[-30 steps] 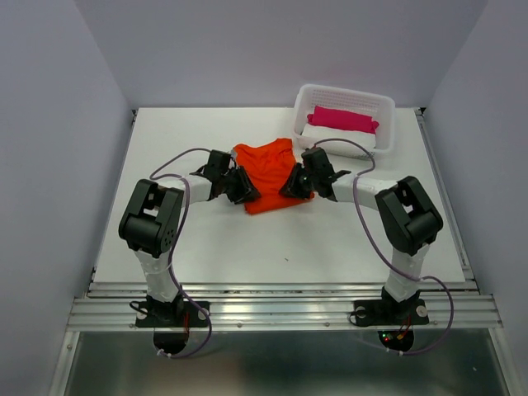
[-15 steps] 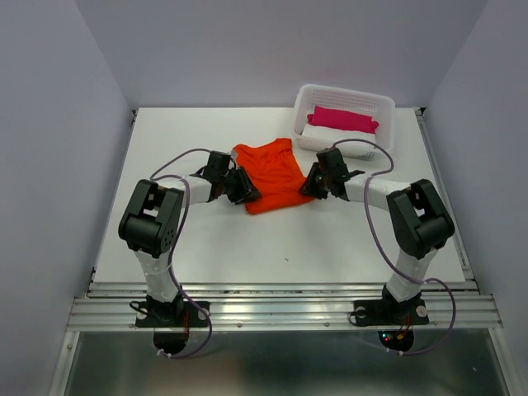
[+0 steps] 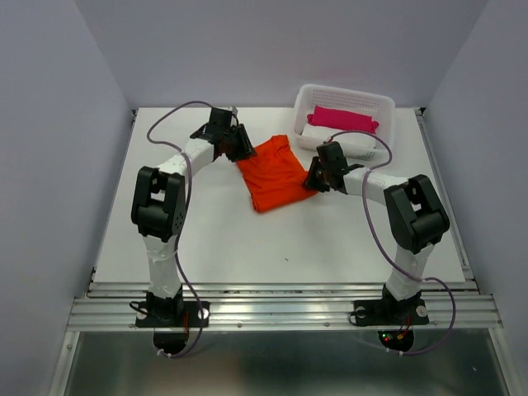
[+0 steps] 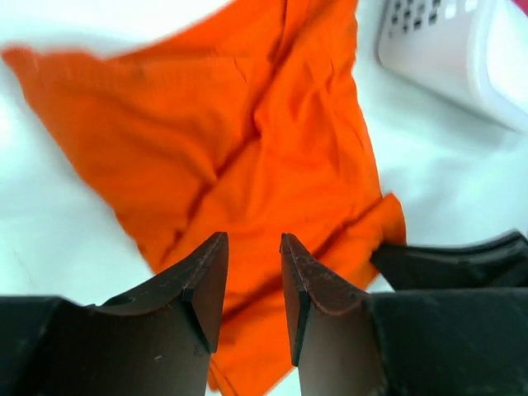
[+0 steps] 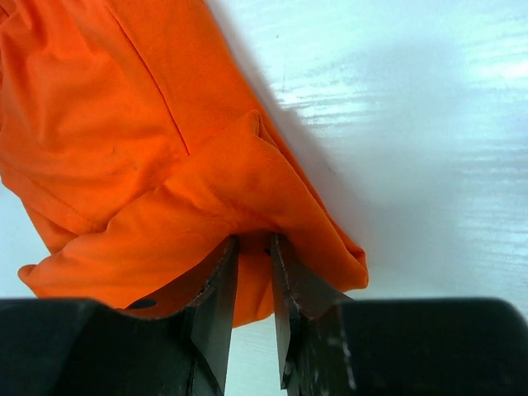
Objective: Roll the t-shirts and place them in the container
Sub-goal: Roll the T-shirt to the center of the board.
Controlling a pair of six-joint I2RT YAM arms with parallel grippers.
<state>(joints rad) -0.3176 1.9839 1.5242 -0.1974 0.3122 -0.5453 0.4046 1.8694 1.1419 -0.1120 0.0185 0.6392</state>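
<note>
The orange-red t-shirt lies folded and crumpled on the white table, mid-back. It fills the left wrist view and the right wrist view. My left gripper is at the shirt's far left corner. Its jaws stand slightly apart above the cloth with nothing between them. My right gripper is at the shirt's right edge. Its jaws stand slightly apart at a bunched fold of the shirt's edge. The right gripper's dark body also shows in the left wrist view.
A white perforated basket stands at the back right, close behind my right gripper, and holds a pink rolled cloth on white cloth. Its corner shows in the left wrist view. Grey walls enclose the table.
My left arm has swung from the shirt's near left side up to its far left corner. The shirt has turned and shifted slightly. The right gripper stayed at the right edge.
</note>
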